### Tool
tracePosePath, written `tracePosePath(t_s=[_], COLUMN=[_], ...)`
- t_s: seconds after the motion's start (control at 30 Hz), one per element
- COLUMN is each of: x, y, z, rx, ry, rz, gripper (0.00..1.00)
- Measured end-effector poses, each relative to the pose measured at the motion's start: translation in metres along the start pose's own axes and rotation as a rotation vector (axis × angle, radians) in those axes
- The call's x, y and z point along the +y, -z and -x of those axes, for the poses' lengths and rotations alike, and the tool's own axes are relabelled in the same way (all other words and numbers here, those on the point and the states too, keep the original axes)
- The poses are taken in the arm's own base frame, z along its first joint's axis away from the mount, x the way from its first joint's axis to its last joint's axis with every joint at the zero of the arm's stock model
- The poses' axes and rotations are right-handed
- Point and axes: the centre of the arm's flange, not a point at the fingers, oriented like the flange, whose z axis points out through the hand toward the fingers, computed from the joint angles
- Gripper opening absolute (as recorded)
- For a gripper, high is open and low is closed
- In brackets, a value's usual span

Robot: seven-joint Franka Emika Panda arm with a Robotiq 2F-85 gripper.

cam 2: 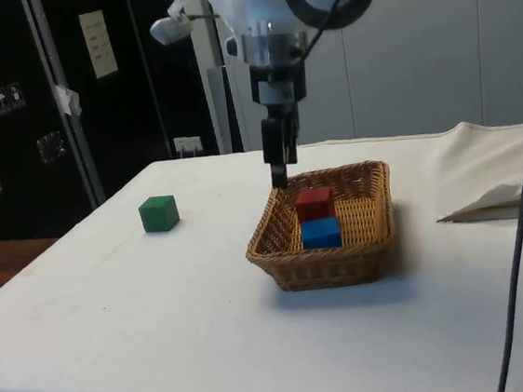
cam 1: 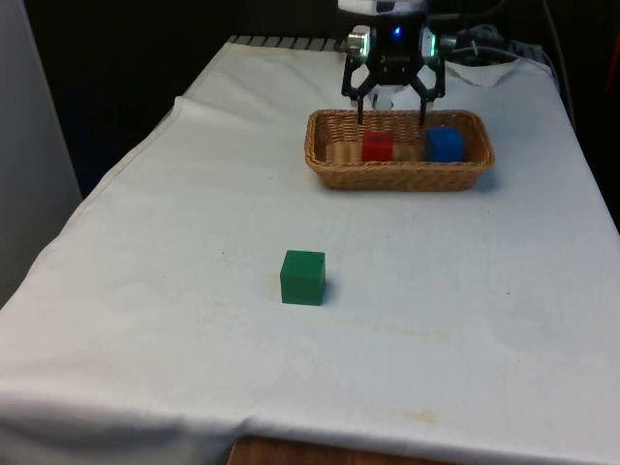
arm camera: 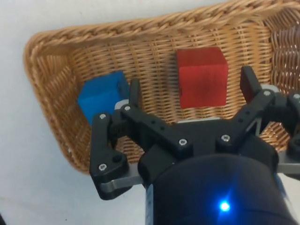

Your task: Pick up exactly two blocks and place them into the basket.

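A red block (cam 1: 377, 145) (cam 2: 315, 203) (arm camera: 202, 76) and a blue block (cam 1: 445, 144) (cam 2: 321, 233) (arm camera: 102, 95) lie side by side in the wicker basket (cam 1: 325, 160) (cam 2: 278, 262) (arm camera: 51, 61). A green block (cam 1: 303, 277) (cam 2: 159, 213) sits on the white cloth, well away from the basket towards the table's near end in the front view. My gripper (cam 1: 392, 119) (cam 2: 279, 177) (arm camera: 191, 89) hangs open just above the basket's inside, over the red block, with nothing between its fingers.
The white cloth (cam 1: 174, 320) covers most of the table. A folded piece of white cloth or paper (cam 2: 505, 200) lies beyond the basket near the robot's end of the table. Dark cabinets (cam 2: 10, 119) stand behind the table in the side view.
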Motion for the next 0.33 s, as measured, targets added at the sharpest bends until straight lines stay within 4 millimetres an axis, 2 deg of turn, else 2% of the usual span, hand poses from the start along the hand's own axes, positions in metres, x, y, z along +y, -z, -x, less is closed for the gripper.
tracePosePath(t_s=[0.23,0.33], x=[-0.009,-0.011], y=[0.025,0.029], z=[-0.018,-0.023], rx=[0.014,0.014], ry=[-0.019,-0.023], rz=[0.0,0.0], gripper=[1.0,1.0])
